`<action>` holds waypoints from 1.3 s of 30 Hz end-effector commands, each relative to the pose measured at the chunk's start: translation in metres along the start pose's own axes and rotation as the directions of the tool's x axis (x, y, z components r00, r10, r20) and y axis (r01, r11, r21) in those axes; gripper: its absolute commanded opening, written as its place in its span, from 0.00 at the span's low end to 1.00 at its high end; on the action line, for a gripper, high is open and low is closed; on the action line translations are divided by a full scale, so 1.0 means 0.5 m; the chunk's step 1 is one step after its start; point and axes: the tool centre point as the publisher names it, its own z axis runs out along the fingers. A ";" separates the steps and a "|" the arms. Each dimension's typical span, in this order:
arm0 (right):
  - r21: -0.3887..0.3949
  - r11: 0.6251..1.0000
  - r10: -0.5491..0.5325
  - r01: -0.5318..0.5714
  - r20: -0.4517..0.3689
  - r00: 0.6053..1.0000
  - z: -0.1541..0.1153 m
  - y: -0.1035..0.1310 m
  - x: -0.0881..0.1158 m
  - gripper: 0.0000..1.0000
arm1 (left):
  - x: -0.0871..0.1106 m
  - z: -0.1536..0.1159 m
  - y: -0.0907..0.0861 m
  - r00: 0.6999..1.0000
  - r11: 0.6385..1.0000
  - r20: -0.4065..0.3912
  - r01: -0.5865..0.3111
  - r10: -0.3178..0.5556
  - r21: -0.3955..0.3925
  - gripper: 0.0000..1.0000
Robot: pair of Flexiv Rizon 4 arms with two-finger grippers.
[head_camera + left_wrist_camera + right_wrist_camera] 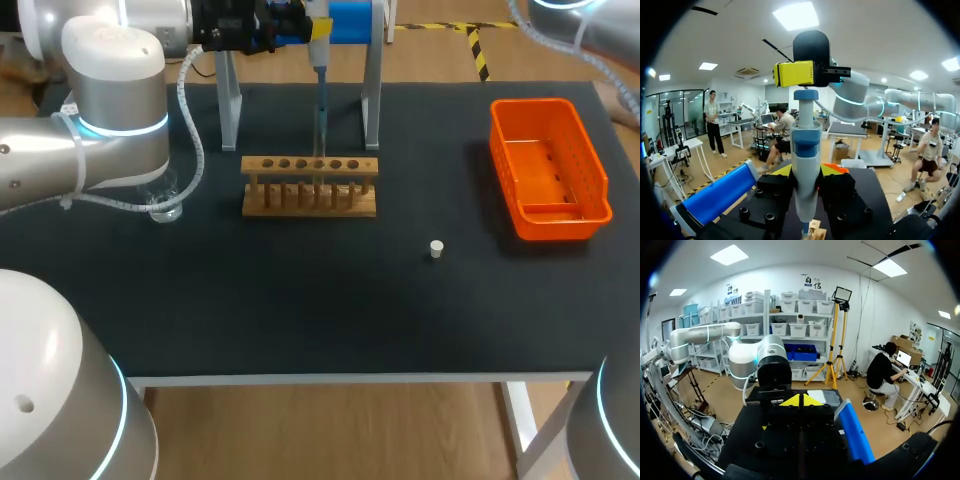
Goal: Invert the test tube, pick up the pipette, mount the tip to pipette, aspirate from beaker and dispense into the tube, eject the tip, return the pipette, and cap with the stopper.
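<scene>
The pipette (805, 150) is clamped by the left gripper (808, 171) over the far rack (310, 187); dispensing is judged underway, ejection due next.

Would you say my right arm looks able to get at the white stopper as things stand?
Probably yes: the stopper stands alone on bare mat, apart from the orange basket and the rack, and the right arm has nothing in its jaws.

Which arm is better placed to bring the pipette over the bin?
Probably left: the left pincer holds the pipette over the rack. The right pincer is shut above the plunger, gripping nothing.
</scene>
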 end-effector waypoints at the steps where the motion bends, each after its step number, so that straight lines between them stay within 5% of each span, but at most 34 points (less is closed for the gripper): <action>1: -0.001 1.000 -0.003 0.003 -0.004 1.000 -0.002 0.001 0.009 0.00 | -0.002 0.001 -0.001 1.000 1.000 0.000 0.000 0.000 -0.002 0.00; 39: 0.016 1.000 -0.011 0.011 -0.053 0.999 0.015 -0.018 0.039 0.00 | -0.002 0.001 -0.001 1.000 1.000 0.000 0.000 0.000 -0.002 0.00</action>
